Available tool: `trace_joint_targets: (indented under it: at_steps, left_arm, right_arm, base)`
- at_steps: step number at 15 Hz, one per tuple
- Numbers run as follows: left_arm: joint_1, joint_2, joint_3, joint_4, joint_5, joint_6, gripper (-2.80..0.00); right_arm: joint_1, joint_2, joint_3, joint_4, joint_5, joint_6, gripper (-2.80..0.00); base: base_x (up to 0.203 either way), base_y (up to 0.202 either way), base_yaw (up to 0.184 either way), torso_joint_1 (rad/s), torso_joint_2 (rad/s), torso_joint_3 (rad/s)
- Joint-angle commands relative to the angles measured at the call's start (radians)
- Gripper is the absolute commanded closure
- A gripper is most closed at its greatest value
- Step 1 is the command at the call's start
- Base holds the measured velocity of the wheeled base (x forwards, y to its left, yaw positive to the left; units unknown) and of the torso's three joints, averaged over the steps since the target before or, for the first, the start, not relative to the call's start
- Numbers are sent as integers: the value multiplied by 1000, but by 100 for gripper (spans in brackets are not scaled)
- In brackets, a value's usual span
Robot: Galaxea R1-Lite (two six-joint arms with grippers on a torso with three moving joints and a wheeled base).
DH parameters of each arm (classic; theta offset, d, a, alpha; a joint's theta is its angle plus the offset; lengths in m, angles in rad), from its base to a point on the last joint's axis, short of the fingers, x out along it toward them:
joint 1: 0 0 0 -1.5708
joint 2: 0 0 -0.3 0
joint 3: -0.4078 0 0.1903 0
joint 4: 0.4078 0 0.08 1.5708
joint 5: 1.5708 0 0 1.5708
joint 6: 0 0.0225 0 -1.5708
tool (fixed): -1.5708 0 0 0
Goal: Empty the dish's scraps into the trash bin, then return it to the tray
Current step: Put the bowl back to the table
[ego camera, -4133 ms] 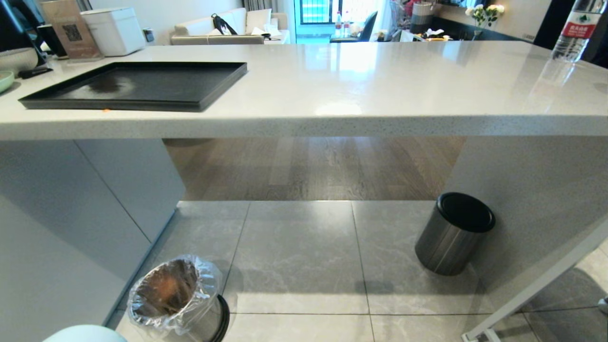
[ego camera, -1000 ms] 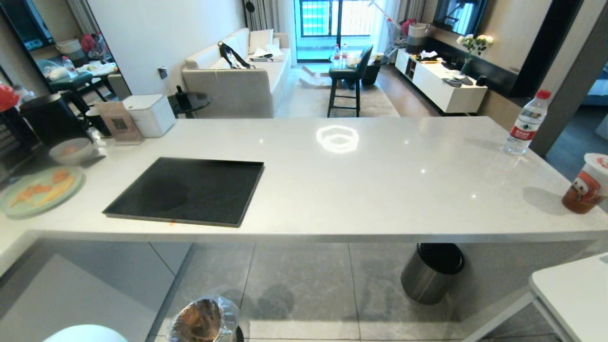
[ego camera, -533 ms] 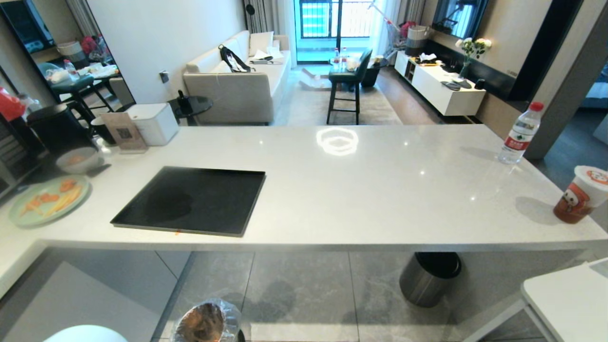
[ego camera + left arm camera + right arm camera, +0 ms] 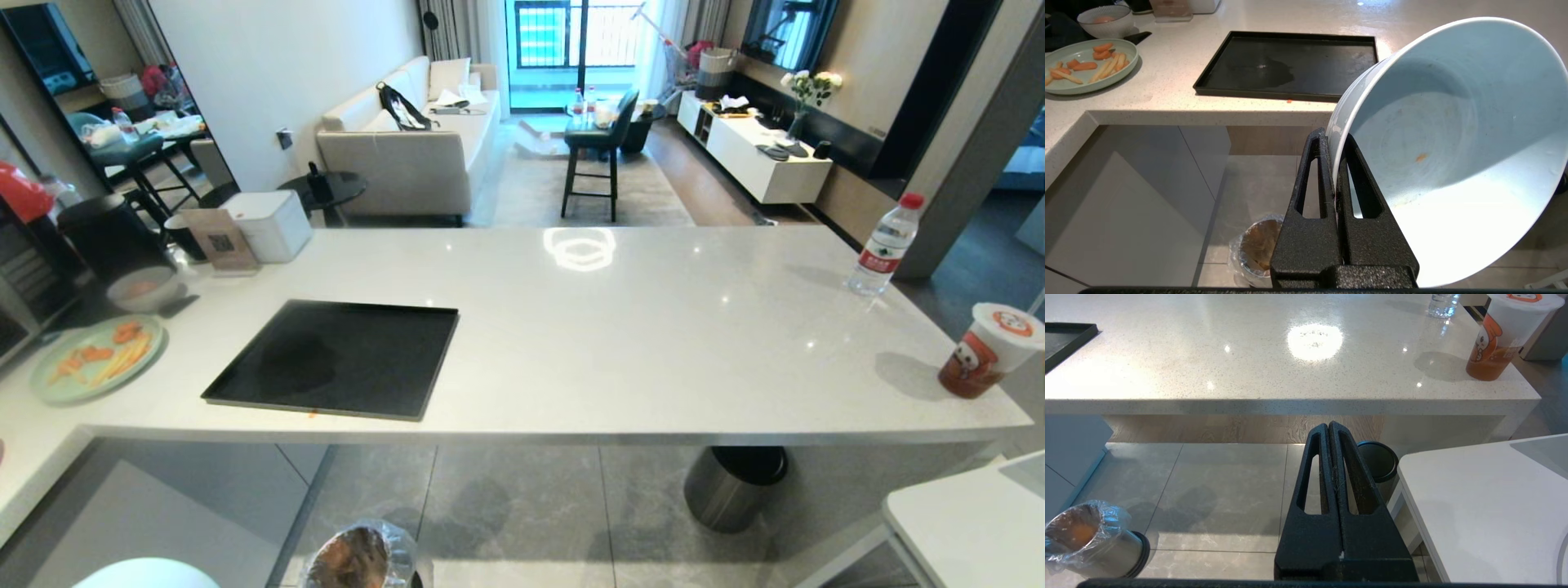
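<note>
- Gripping the dish [image 4: 1453,143] by its rim, the left gripper [image 4: 1336,163] has both fingers pinched on the wall, one inside and one outside; dish held tipped on edge, opening turned sideways.
- Dish interior: bare apart from one small orange speck and faint smears. No scraps left in it, so the emptying step looks done.
- Right gripper [image 4: 1331,457]: fingers pressed flat together, holding nothing, hanging over the floor on the near side of the counter [image 4: 653,343].
- Trash bin [image 4: 1257,249]: on the floor below the left gripper, near the counter's front edge; orange matter visible inside the liner.
- Tray [image 4: 335,355]: bare, on the counter close to its front edge, toward the left end. From the left wrist view it lies ahead of and below the held dish, to the left, across the counter's front edge.
- Judgement: the left arm is the nearer one and already carries the dish. Next move needs a lift clear of the front edge, a forward reach, and the dish levelled before setting down.
- Small orange crumb [image 4: 311,414] on the counter just beside the tray's front rim.
- Green plate [image 4: 98,359] of orange and yellow pieces at the counter's left end: not part of this.
</note>
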Motion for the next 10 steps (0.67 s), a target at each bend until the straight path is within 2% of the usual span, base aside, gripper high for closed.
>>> trace_joint_targets:
  at_steps: [1,3,10]
  left_arm:
    - [0,2,0,0,-1,-1,0]
    - [0,2,0,0,-1,-1,0]
    - [0,2,0,0,-1,-1,0]
  right_arm:
    - [0,0,0,0,0,2,0]
    - [0,0,0,0,0,4,0]
    - [0,0,0,0,0,5,0]
  base:
    - [0,0,0,144,-303,-171]
    - [0,0,0,97,-259,-127]
    - [0,0,0,0,0,0]
